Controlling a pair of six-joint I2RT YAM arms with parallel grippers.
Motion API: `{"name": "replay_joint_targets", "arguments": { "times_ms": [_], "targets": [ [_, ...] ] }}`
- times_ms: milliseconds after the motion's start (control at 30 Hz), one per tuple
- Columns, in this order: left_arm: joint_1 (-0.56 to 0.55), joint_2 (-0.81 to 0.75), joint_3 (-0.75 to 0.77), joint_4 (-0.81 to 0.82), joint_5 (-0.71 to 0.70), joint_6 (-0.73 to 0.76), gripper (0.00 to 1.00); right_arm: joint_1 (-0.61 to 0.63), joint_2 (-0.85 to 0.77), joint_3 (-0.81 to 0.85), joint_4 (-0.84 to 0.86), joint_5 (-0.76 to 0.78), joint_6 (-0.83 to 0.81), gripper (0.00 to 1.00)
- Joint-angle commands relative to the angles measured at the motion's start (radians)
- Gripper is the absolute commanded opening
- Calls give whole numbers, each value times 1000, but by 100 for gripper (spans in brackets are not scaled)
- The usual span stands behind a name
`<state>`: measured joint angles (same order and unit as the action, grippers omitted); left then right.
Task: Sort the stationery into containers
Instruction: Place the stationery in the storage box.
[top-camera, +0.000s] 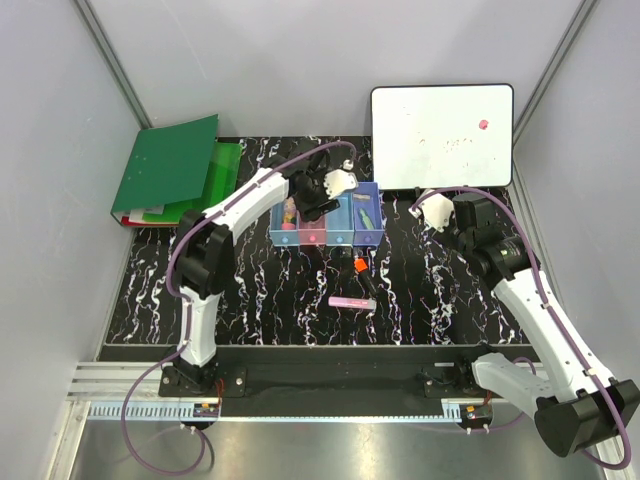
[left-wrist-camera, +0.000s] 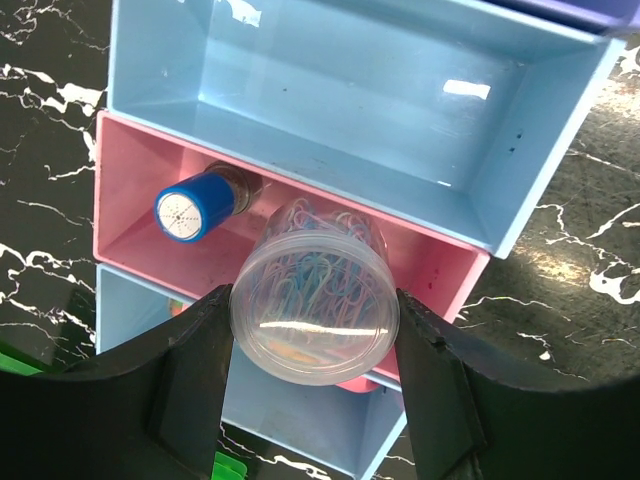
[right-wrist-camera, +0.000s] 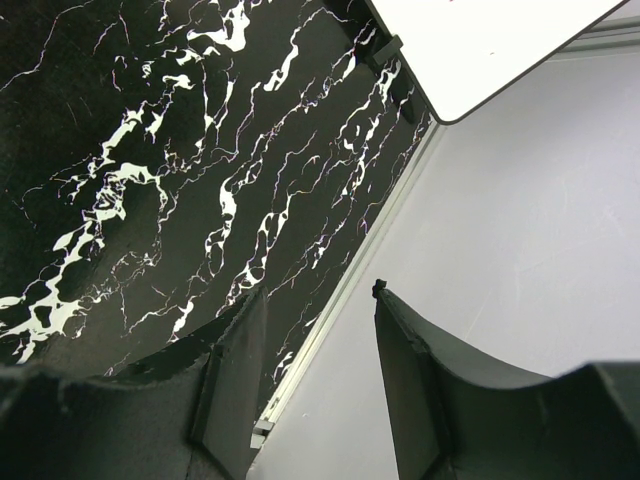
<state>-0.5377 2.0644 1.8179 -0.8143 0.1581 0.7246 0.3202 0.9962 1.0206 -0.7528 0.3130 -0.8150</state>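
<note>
Four narrow containers stand side by side: light blue (top-camera: 285, 228), pink (top-camera: 313, 235), light blue (top-camera: 340, 230) and violet-blue (top-camera: 367, 228). My left gripper (top-camera: 322, 196) is over the pink one, shut on a round clear tub of coloured paper clips (left-wrist-camera: 313, 305). The tub hangs over the pink container (left-wrist-camera: 130, 200), where a blue-capped stick (left-wrist-camera: 195, 207) lies. A green pen (top-camera: 367, 214) lies in the violet-blue one. On the table in front lie an orange-capped stick (top-camera: 358, 265) and a pink marker (top-camera: 350, 302). My right gripper (right-wrist-camera: 318, 295) is open and holds nothing, off to the right.
Green binders (top-camera: 175, 170) lie at the back left. A whiteboard (top-camera: 442, 135) leans at the back right, by the right gripper (top-camera: 435, 210). The orange-capped stick has a dark body. Grey walls enclose the black marbled table (top-camera: 450, 300).
</note>
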Motion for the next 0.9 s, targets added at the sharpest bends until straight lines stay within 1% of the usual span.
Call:
{"name": "replay_joint_targets", "arguments": {
  "times_ms": [0, 67, 233, 367, 567, 600, 700, 733, 767, 867],
  "targets": [
    [13, 10, 12, 27, 27, -5, 13, -6, -1, 16, 10, -11, 10, 54],
    [13, 23, 4, 29, 20, 2, 16, -7, -1, 21, 10, -8, 10, 54],
    [16, 54, -15, 32, 12, 6, 17, -9, -1, 22, 7, -8, 13, 54],
    [16, 66, -19, 35, 23, 4, 20, -9, 5, 32, 4, -8, 13, 54],
    [16, 65, -9, 43, 17, 1, 38, -9, 13, 39, 4, -11, 13, 54],
    [16, 65, -6, 44, 14, 1, 49, -9, 13, 39, 4, -12, 13, 54],
    [16, 62, 0, 50, 11, -4, 55, -9, 12, 38, 4, -12, 14, 54],
    [16, 60, 3, 53, 12, -4, 60, -9, 12, 38, 4, -12, 14, 54],
    [16, 62, 11, 56, 9, -10, 63, -9, 12, 38, 3, -14, 14, 54],
    [16, 56, 21, 61, 8, -13, 63, -9, 12, 41, 1, -12, 16, 54]
  ]
}}
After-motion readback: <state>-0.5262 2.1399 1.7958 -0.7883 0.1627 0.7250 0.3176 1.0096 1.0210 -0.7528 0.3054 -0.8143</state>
